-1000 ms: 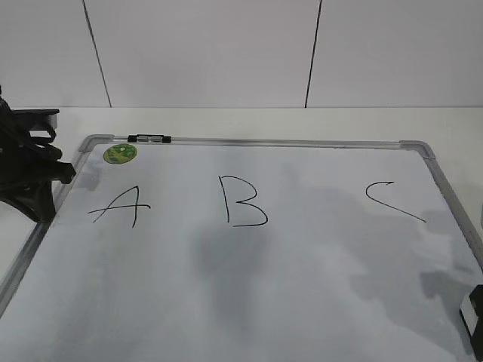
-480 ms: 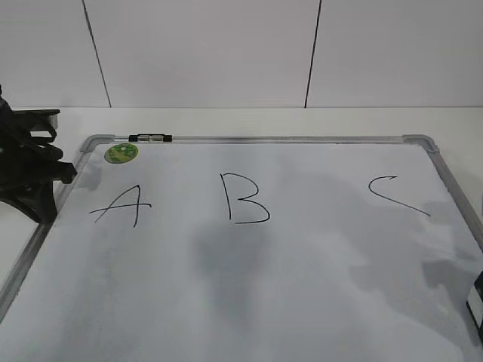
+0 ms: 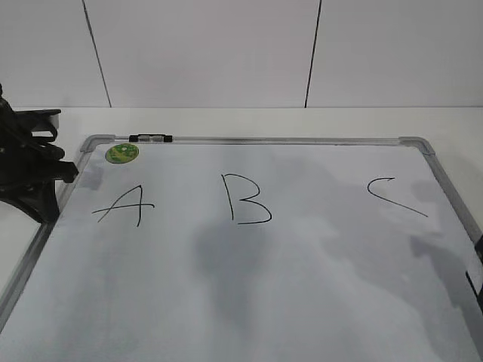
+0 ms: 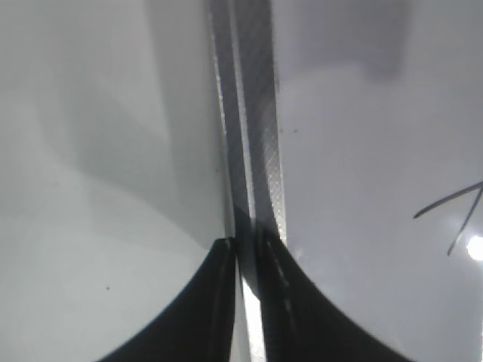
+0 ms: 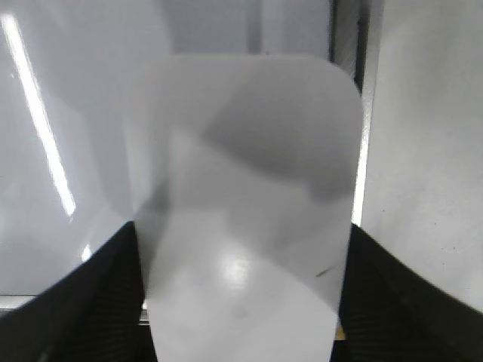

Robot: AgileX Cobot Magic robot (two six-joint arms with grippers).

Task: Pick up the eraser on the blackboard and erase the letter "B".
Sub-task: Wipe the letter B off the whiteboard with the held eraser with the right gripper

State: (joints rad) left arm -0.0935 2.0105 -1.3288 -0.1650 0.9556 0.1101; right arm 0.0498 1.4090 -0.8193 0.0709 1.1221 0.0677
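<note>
The blackboard [image 3: 264,140] is a white board with a silver frame, lying flat. The black letter "B" [image 3: 247,199] is whole in its upper middle. The white eraser [image 5: 241,188] fills the right wrist view, over the board's right frame strip [image 5: 364,90]. My right gripper [image 5: 241,302] is shut on the eraser, one dark finger on each side. In the exterior view only a dark sliver [image 3: 478,280] of it shows at the right edge. My left gripper [image 3: 66,172] is shut over the board's left frame [image 4: 253,113], also seen in the left wrist view [image 4: 245,245].
A slanted "A" [image 3: 124,205] is left of the B and a hooked "C" [image 3: 394,196] is right of it. A round green magnet [image 3: 121,153] and a black clip [image 3: 150,138] sit at the board's top left. A white wall stands behind the table.
The eraser and right gripper, seen at the bottom right corner of the exterior view before, have slid almost out of that view. The board has shifted slightly. The left arm stays put.
</note>
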